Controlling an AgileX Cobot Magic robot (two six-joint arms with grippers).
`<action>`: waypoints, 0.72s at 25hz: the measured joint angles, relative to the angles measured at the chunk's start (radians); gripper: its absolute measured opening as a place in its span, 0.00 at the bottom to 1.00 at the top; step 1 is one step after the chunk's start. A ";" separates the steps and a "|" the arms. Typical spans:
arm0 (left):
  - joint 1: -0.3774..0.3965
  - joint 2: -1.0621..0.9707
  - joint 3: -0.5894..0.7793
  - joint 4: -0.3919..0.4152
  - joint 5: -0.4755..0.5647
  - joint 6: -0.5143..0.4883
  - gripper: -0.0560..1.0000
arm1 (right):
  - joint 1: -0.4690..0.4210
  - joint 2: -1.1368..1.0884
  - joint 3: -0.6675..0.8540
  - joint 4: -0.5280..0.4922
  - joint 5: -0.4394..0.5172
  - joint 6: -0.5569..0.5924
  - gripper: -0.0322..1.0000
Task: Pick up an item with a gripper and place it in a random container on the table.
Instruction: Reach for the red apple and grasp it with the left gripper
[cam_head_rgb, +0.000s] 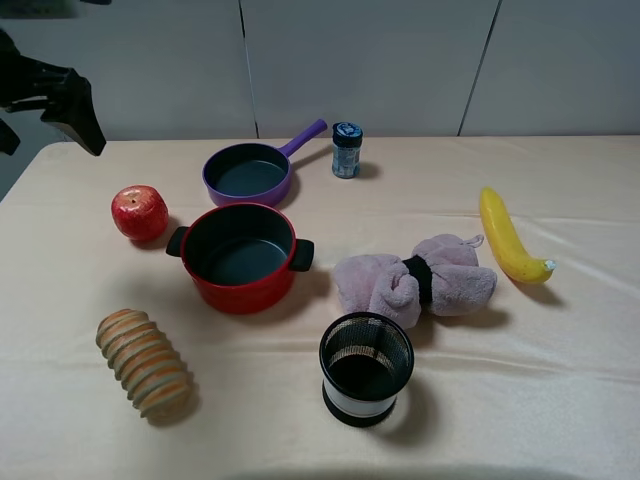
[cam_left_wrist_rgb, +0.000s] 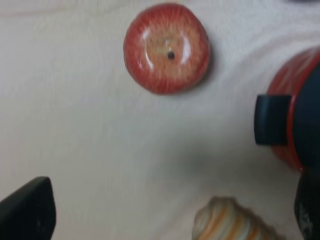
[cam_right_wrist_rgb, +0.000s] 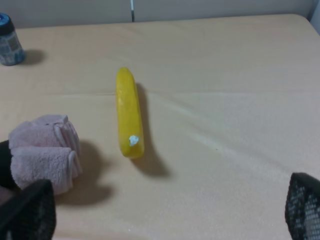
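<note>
The red apple (cam_head_rgb: 139, 212) rests on the beige table (cam_head_rgb: 520, 400) at the left, just left of the red pot (cam_head_rgb: 240, 255). The pot stands upright with nothing in its dark grey inside. In the left wrist view the apple (cam_left_wrist_rgb: 166, 48) lies well beyond my left gripper (cam_left_wrist_rgb: 167, 217), which is open and holds nothing, and the pot's black handle (cam_left_wrist_rgb: 270, 120) shows at one side. The left arm (cam_head_rgb: 60, 100) hovers high over the table's far left corner. My right gripper (cam_right_wrist_rgb: 165, 212) is open and holds nothing, with the banana (cam_right_wrist_rgb: 129, 112) lying ahead of it.
A purple long-handled pan (cam_head_rgb: 250, 172) and a small blue-lidded jar (cam_head_rgb: 346, 150) stand behind the pot. A pink cloth bundle (cam_head_rgb: 415, 280), a black mesh cup (cam_head_rgb: 366, 367), a striped ridged loaf (cam_head_rgb: 143, 362) and the banana (cam_head_rgb: 510, 238) lie around.
</note>
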 joint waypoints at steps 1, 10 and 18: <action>0.000 0.017 -0.017 0.000 -0.003 0.005 0.97 | 0.000 0.000 0.000 0.000 0.000 0.000 0.70; 0.000 0.165 -0.136 0.000 -0.017 0.041 0.97 | 0.000 0.000 0.000 0.000 0.000 0.000 0.70; 0.000 0.211 -0.147 -0.016 -0.018 0.058 0.99 | 0.000 0.000 0.000 0.000 0.000 0.000 0.70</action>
